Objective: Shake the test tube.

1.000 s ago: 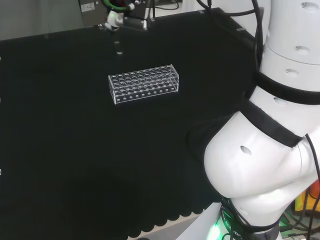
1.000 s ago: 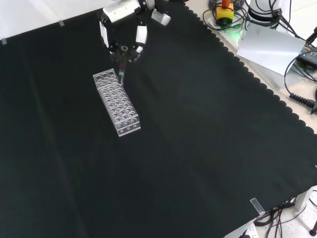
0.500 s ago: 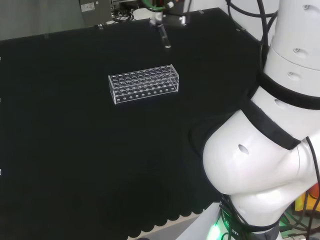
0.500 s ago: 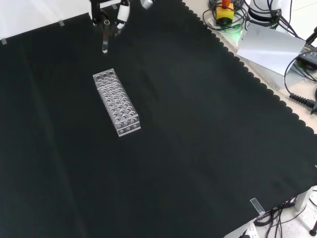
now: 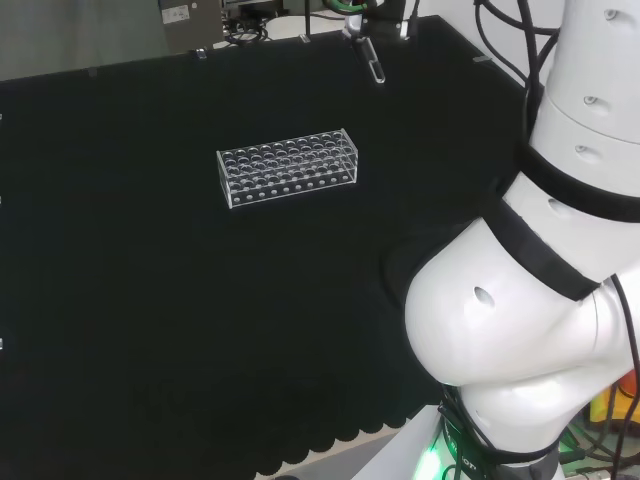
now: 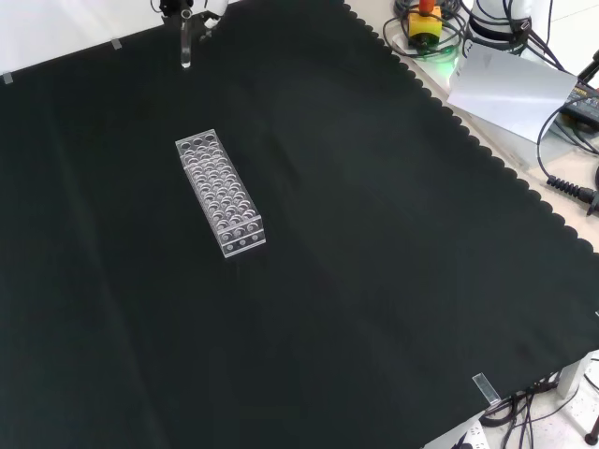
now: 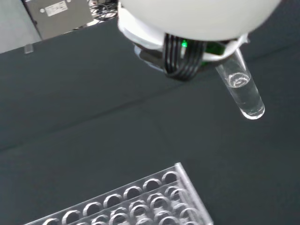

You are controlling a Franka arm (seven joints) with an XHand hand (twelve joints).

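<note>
A clear test tube (image 7: 243, 89) with a little clear liquid in its rounded end hangs in the air, tilted. The hand (image 6: 192, 7) is shut on its upper end at the front view's top edge, and the tube (image 6: 185, 47) points down from it. In the head view the tube (image 5: 375, 68) slants below the hand (image 5: 360, 8) near the cloth's far edge. The clear plastic rack (image 5: 287, 167) with several rows of holes stands on the black cloth, apart from the tube. In the front view the rack (image 6: 221, 192) lies well below the tube. The rack's corner (image 7: 140, 201) also appears in the wrist view.
The arm's white links (image 5: 520, 300) stand at the head view's right. Beyond the cloth's scalloped edge (image 6: 487, 154) lie a grey sheet (image 6: 510, 89), cables and a red and yellow button (image 6: 426, 19). A grey box (image 5: 190, 12) sits behind the cloth.
The hand has carried the tube away from the rack: rightward in the head view, toward the top edge in the front view. The rack has stayed put.
</note>
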